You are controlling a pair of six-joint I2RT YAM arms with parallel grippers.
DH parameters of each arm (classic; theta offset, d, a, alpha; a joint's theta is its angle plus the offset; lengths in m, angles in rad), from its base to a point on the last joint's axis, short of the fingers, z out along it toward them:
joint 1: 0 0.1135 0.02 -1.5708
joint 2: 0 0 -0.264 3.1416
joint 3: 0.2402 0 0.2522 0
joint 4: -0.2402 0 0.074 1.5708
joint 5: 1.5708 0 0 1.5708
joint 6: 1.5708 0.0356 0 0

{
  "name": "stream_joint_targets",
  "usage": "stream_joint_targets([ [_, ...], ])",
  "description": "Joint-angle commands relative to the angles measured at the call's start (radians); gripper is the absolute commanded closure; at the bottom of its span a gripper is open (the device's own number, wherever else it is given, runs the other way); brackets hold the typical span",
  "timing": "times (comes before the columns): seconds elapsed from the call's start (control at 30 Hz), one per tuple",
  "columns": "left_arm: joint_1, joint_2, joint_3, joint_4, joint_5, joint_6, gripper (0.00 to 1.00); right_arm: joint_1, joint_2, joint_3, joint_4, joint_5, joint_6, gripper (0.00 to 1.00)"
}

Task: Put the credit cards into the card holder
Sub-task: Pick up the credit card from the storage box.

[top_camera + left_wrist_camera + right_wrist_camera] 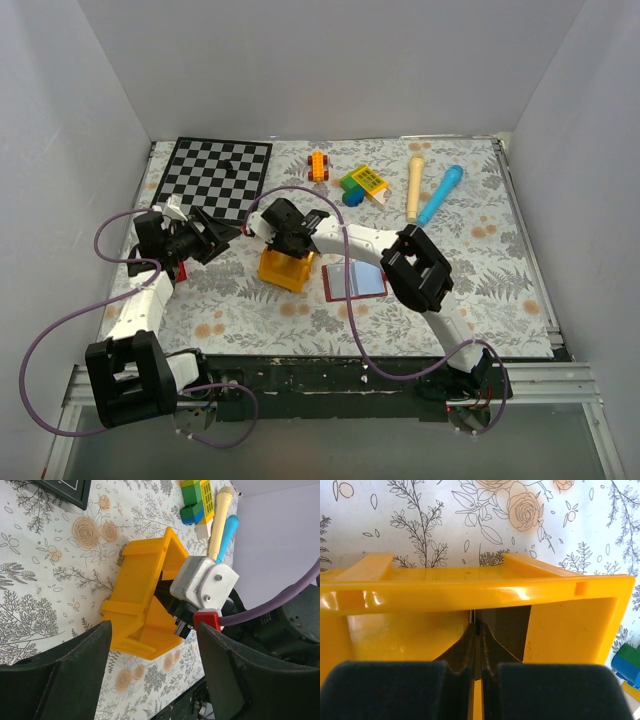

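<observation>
The card holder (pixel 356 281) lies open on the floral cloth, maroon-edged with pale blue pockets, just right of the yellow bin (pixel 287 269). My right gripper (pixel 284 244) reaches down into that bin. In the right wrist view its fingers (pixel 468 645) are pressed together on the thin edge of a credit card (pixel 476 619), standing edge-on inside the bin (pixel 470 587). Right of the fingertips a dark flat shape (pixel 507 630) leans on the bin's wall; I cannot tell what it is. My left gripper (pixel 222 238) hovers open left of the bin, holding nothing (pixel 152 680).
A chessboard (pixel 218 175) lies at the back left. A small orange toy car (pixel 318 165), coloured blocks (pixel 362 183), a cream stick (pixel 414 187) and a blue marker (pixel 440 195) sit along the back. White walls close in the table on three sides.
</observation>
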Motion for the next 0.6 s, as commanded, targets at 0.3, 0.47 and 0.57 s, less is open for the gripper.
stream_joint_targets([
  [0.3, -0.001, -0.008, -0.008, 0.002, 0.019, 0.004, 0.32, -0.006, -0.086, -0.011, 0.003, 0.023, 0.025, 0.95],
  [0.47, -0.002, -0.006, -0.01, 0.003, 0.019, 0.004, 0.32, -0.007, -0.087, -0.01, 0.026, 0.066, 0.027, 0.95],
  [0.57, -0.001, -0.009, -0.011, 0.003, 0.019, 0.005, 0.32, -0.009, -0.09, -0.01, 0.035, 0.094, 0.03, 0.97],
])
